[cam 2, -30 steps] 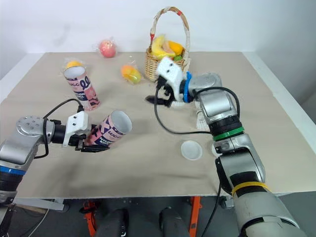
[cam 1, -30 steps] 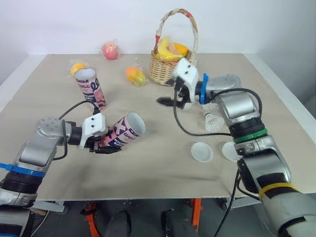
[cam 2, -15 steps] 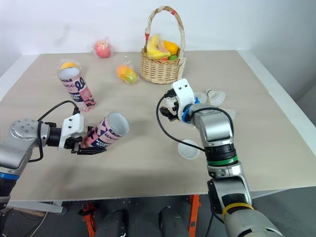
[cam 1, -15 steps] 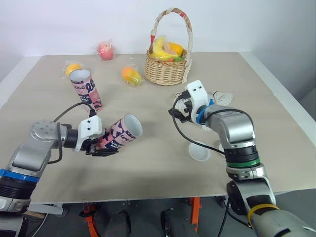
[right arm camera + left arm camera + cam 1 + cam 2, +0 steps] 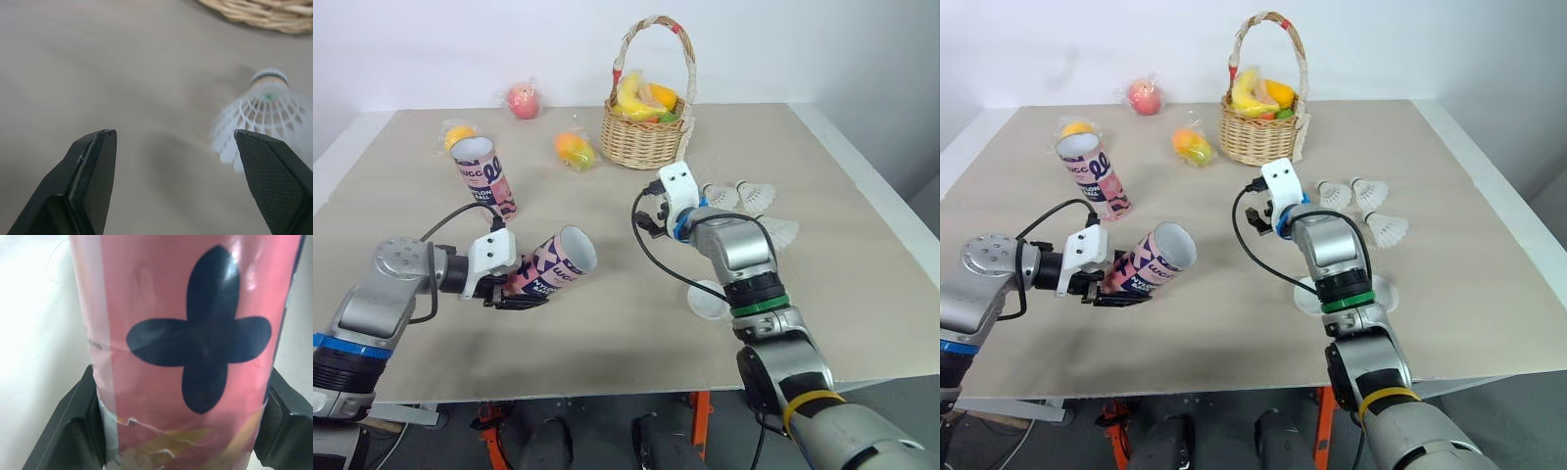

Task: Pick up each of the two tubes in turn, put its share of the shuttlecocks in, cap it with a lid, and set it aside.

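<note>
My left gripper (image 5: 505, 287) is shut on a pink tube (image 5: 553, 264), held tilted just above the table with its open mouth facing right; its printed wall (image 5: 190, 347) sits between the black fingers (image 5: 73, 431). A second pink tube (image 5: 487, 176) stands upright at the back left. Three white shuttlecocks (image 5: 720, 196) (image 5: 756, 193) (image 5: 781, 232) lie right of centre. My right gripper (image 5: 172, 134) is open and holds nothing, hovering over the table just left of them, one shuttlecock (image 5: 261, 117) ahead of its fingers. Two white lids (image 5: 1307, 299) (image 5: 1381, 291) lie beside my right forearm, partly hidden by it.
A wicker basket (image 5: 646, 137) of fruit stands at the back centre, close behind the shuttlecocks. A bagged mango (image 5: 578, 149), an orange (image 5: 460, 134) and an apple (image 5: 525, 100) lie along the back left. Bare tabletop stretches between the held tube and the right arm.
The camera has shifted. My right arm has swung left and its gripper has drawn away from the basket, uncovering the shuttlecocks. The left gripper still holds the tube in the same spot.
</note>
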{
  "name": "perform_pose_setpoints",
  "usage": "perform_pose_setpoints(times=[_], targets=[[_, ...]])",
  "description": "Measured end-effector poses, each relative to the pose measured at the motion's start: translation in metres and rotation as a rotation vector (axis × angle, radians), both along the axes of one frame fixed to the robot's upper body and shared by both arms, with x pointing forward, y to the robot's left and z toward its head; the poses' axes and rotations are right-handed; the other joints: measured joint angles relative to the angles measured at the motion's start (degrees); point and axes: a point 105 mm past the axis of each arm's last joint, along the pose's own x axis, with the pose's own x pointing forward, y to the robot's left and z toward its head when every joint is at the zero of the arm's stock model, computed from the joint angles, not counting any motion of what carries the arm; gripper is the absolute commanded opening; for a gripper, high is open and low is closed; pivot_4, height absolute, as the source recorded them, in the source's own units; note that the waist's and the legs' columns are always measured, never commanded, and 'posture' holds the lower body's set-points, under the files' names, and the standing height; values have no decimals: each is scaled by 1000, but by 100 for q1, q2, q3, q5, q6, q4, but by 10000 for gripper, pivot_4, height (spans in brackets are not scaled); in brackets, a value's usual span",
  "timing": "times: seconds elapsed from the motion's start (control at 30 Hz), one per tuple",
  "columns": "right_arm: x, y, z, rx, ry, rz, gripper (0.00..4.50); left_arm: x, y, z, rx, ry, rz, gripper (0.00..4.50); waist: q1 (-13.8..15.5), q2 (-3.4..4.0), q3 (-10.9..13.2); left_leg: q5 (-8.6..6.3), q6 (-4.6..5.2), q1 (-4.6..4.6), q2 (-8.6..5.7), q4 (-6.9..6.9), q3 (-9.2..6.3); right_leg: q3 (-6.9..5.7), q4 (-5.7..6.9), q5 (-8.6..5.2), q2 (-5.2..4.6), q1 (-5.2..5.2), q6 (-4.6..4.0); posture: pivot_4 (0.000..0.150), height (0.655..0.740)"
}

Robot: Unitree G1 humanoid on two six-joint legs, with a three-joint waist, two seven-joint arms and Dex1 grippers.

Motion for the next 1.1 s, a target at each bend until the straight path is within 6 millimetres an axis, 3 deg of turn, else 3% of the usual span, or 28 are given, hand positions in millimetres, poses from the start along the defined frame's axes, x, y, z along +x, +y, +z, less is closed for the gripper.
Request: perform_pose_setpoints(times=[0.23,0.37,0.53,0.6,0.77,0.9,0.97,1.1], targets=[[20,4,-5,-27,-12,-70,41529,0,0,0,0,1,4,32864,-19,0,0,0,0,0,0,-2,0,1,-1,2,0,0,-5,1500,7400],[29,-1,-9,-29,-17,-130,29465,0,0,0,-3,4,10,32864,-21,0,0,0,0,0,0,-3,0,1,-2,2,-1,1,-5,1500,7400],[35,-10,-17,-33,-13,-198,4855,-1,-1,1,-7,5,10,32864,-21,0,0,0,0,-1,-1,-5,1,3,-3,2,-1,0,-4,1500,7400],[35,-10,-16,-36,-26,-196,612,-1,-1,1,-6,4,10,32864,-22,0,0,0,0,-1,-1,-5,1,3,-3,2,-1,0,-4,1500,7400],[35,-7,-13,-51,-39,-155,612,-1,-1,1,-7,9,14,32864,-21,0,0,0,0,-1,-2,-5,1,4,-3,2,-1,0,-3,1500,7400],[31,0,12,-72,-163,-28,612,-1,-2,1,-9,9,12,32864,-12,1,0,0,0,-3,-2,-6,0,3,-5,0,-1,0,-1,1500,7400],[21,3,30,-105,-275,95,612,-1,-3,1,-11,9,9,32864,5,1,0,-1,-1,-7,-4,-7,-1,3,-8,-2,-2,0,2,1500,7400],[-29,9,68,-285,-545,448,612,-2,-4,1,-12,9,3,32864,31,1,1,-5,-2,-9,-7,-8,-2,1,-11,-10,-6,0,8,1500,7400]])
